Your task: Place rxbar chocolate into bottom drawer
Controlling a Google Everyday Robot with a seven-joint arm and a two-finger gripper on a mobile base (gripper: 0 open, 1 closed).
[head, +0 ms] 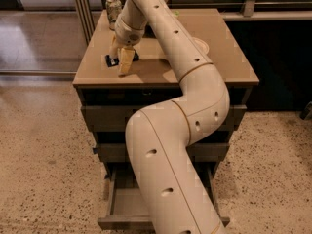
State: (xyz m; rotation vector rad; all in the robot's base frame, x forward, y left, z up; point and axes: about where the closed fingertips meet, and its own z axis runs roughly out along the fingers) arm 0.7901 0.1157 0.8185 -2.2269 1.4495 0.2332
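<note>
Far left: glossy floor beside the cabinet, speckled floor (44, 169) in front of it.

Worktop (95, 69): tan, flat, the top of a drawer cabinet. A can (113, 6) stands upright at its rear left corner.

Bar (111, 61): black wrapper lying flat on the worktop, on the left half, in front of the can and apart from it. Only its two ends show, one to either side of the end effector; the middle is covered. It is on the worktop and not in any drawer.

End effector (121, 65): pointed down at a slant onto the worktop, directly over the bar, its tip at the level of the wrapper. It is partly spread, but whether it is pinching the bar cannot be told; contact with the wrapper cannot be confirmed either.

Bottom drawer (122, 223): pulled out towards the camera at the foot of the cabinet. The part of its inside left of the arm shows bare; the rest is hidden.

Arm (195, 106): cream, with small dark holes, running from the lower middle up across the cabinet front, bending right, then back left over the worktop to the end effector. It covers much of the drawer fronts.

Bowl (203, 46): pale, on the right half of the worktop, mostly hidden behind the arm, well apart from the bar.
</note>
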